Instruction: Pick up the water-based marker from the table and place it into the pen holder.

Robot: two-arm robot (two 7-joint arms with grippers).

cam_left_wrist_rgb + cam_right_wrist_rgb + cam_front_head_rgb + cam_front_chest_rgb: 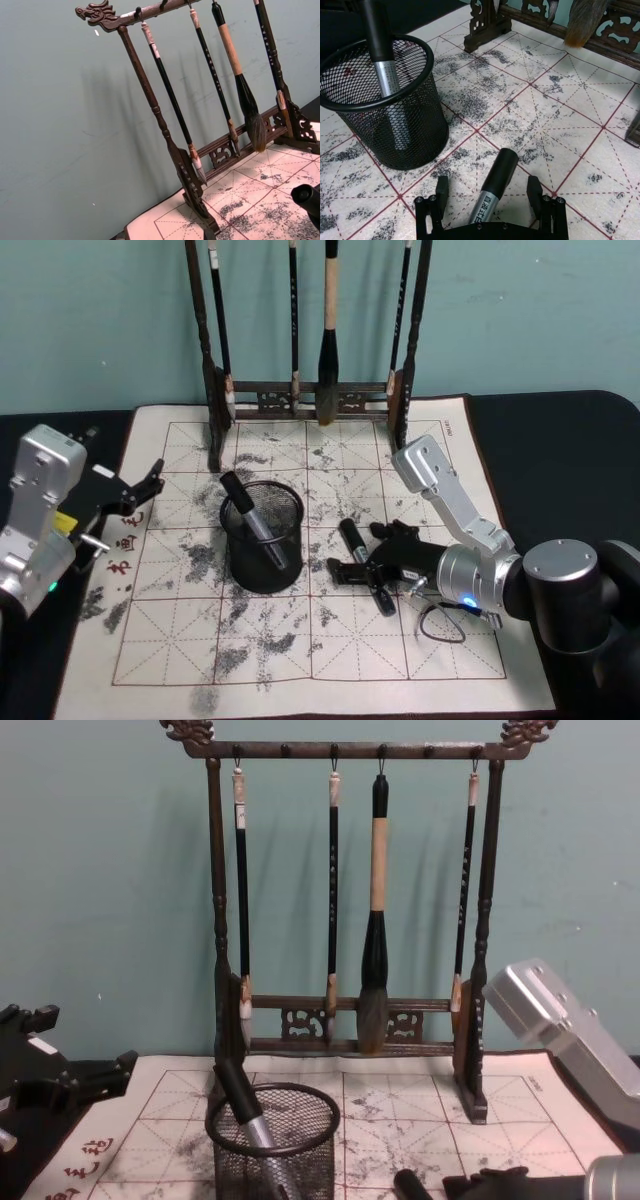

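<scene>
A water-based marker (352, 538) with a black cap and grey barrel lies on the gridded felt mat, just right of the pen holder (268, 568). My right gripper (358, 552) is low over the mat and open. Its fingers (441, 190) stand on either side of the marker (496, 182) without touching it. The pen holder (417, 131), a round black mesh cup, stands upright with another marker (383, 57) leaning inside it; the cup (300, 1160) and that marker (246, 1117) also show from the chest. My left gripper (140, 492) is open and idle at the mat's left edge.
A tall dark wooden brush rack (310, 396) with hanging brushes stands at the back of the mat (400, 640), close behind the holder. The ink-stained mat lies on a dark table. A thin cable (440, 625) loops beside my right wrist.
</scene>
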